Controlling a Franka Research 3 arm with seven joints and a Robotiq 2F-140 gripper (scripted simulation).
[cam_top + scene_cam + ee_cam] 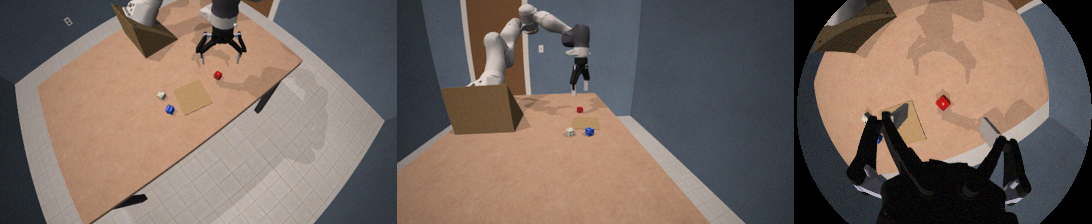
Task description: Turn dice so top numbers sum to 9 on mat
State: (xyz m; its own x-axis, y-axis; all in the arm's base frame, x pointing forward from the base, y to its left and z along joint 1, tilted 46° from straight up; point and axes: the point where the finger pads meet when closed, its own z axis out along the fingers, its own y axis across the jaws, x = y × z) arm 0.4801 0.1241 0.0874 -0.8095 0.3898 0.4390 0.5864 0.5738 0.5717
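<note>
A red die [218, 75] [579, 109] [943, 103] lies on the table off one side of the mat; its top shows one pip. The thin tan mat [193, 98] [585, 123] [914, 127] lies flat with no die on it. A white die [161, 95] [570, 132] and a blue die [170, 109] [589, 132] lie off its opposite side. The blue top shows six; the white top seems to show one, too small to be sure. Both are partly hidden in the wrist view. My gripper [220, 63] [580, 92] [945, 117] is open and empty, high above the table near the red die.
A brown wedge-shaped block [156, 41] [480, 110] stands by the arm's base, well away from the dice. The table's long edge [200, 145] runs past the mat and the blue die, with the tiled floor below it.
</note>
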